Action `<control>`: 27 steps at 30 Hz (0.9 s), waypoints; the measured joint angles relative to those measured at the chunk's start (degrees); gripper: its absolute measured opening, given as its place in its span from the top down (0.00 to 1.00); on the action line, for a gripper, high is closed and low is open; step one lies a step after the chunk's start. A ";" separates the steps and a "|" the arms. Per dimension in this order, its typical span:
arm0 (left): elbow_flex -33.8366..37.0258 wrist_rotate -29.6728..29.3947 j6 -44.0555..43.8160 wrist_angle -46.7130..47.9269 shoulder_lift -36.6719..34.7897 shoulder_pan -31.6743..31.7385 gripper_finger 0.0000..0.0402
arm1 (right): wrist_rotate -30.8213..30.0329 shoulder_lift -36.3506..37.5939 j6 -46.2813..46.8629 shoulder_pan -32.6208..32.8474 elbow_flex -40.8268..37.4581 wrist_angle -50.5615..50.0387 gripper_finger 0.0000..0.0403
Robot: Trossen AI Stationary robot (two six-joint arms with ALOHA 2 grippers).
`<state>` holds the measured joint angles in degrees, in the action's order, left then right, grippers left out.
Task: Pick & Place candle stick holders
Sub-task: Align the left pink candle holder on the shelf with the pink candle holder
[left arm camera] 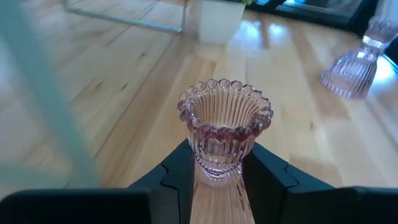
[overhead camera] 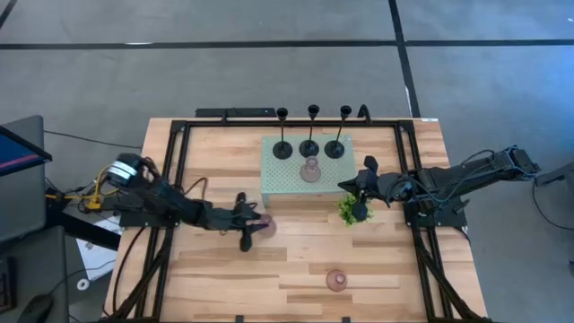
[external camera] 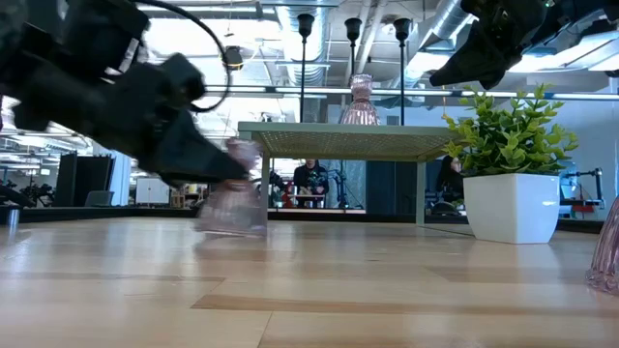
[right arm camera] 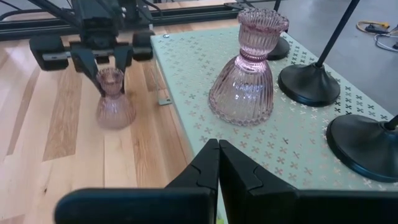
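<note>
Three black candle stick holders stand on their disc bases on the pale green perforated tray, with a pink glass one upright beside them. A second pink holder stands near the table's front edge. My left gripper, left of the tray, is shut on a third pink holder. My right gripper hovers shut above the tray's right corner, holding nothing. My left gripper pinches the pink holder's narrow neck just below its ribbed cup between its two fingers. The fingers come nearly level from the table's left. The holder stands upright; whether its flared base rests on the table or hangs just above it I cannot tell.
A small green plant in a white pot stands just off the tray's near right corner, below my right gripper. A black metal frame runs along the table's left, far and right sides. Bare wood lies between the tray and the front edge.
</note>
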<state>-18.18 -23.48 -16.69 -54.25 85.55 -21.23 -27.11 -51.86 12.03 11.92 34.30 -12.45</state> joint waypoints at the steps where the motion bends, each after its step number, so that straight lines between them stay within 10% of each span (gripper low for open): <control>1: 0.84 -1.02 0.36 0.98 -1.99 -0.91 0.74 | -0.01 0.00 0.00 0.00 0.00 -0.02 1.00; 18: -1.59 -8.35 10.64 -0.09 -21.40 -7.20 0.74 | 0.02 0.02 0.02 -0.02 0.00 -0.39 1.00; 27: -14.52 -8.07 13.86 21.50 -21.40 -3.57 0.74 | 0.02 0.02 0.02 -0.02 0.00 -0.42 1.00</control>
<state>-32.70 -31.55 -2.83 -32.75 64.15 -24.80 -27.09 -51.83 12.05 11.90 34.30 -12.86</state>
